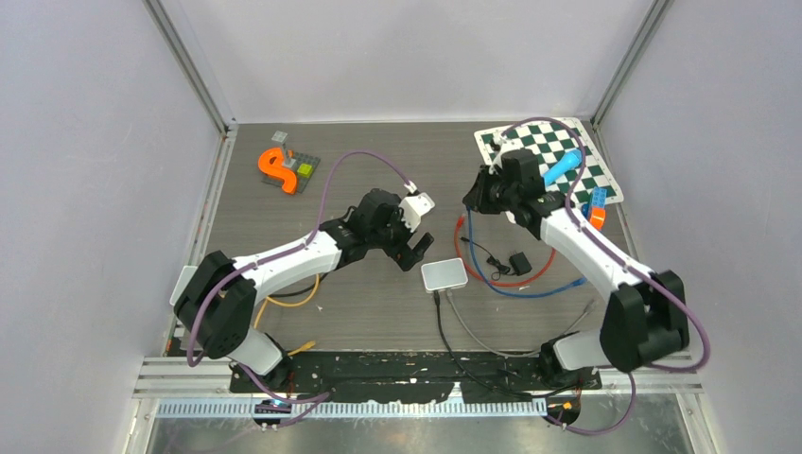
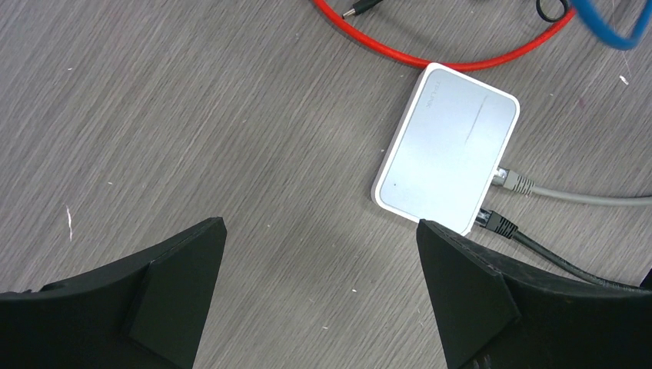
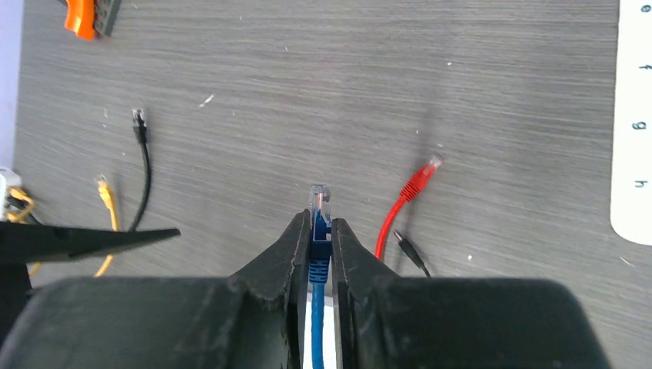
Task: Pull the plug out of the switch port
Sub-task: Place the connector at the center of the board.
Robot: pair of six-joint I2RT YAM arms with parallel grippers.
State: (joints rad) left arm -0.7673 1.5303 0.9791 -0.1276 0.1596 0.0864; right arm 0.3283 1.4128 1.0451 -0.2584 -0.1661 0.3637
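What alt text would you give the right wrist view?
The right gripper is shut on a blue cable just behind its clear plug, which sticks out past the fingertips over a grey wood-grain table. A loose red cable lies at frame right, and a black cable and a yellow cable at frame left.

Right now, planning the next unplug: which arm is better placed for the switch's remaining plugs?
Probably left: left gripper, jaws open, hovers by the switch; right gripper is shut on the blue plug.
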